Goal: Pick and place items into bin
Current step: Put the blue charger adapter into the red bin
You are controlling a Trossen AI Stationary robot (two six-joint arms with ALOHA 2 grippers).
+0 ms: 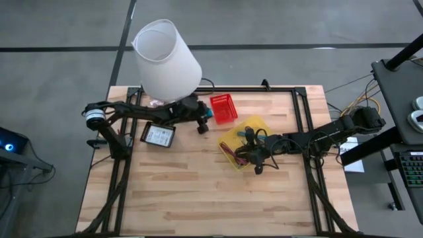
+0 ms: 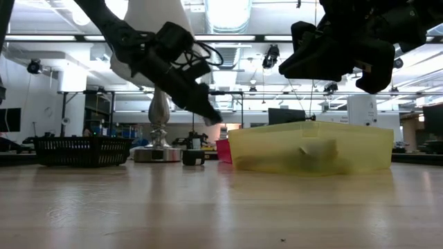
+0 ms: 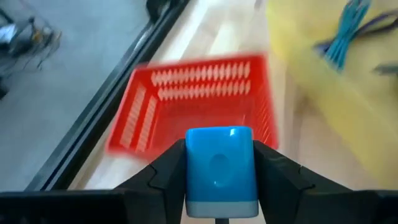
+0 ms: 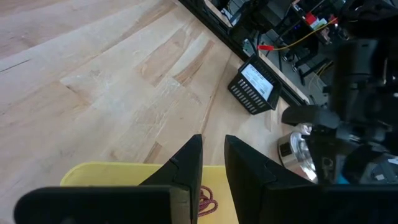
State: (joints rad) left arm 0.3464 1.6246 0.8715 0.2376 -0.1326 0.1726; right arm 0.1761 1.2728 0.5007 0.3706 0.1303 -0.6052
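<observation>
1. A blue block is seen clamped between the left gripper's two fingers in the left wrist view; in the high view only a speck of blue shows at that gripper, just beside the red basket.
2. The red basket is shown empty in the left wrist view, lying directly ahead of the held block, with the yellow bin's wall beside it.
3. Teal ties are seen inside the bin in the left wrist view; the high view shows some teal beside a dark and maroon tangle there.
4. The yellow bin is placed near the table's middle, just beside the basket.
5. The right gripper is held over the bin; its fingers stand a narrow gap apart in the right wrist view, with nothing seen between them.
6. In the low view a pale item is seen through the bin's translucent wall.
7. A black basket holding a white card lies at the left, by the lamp.
</observation>
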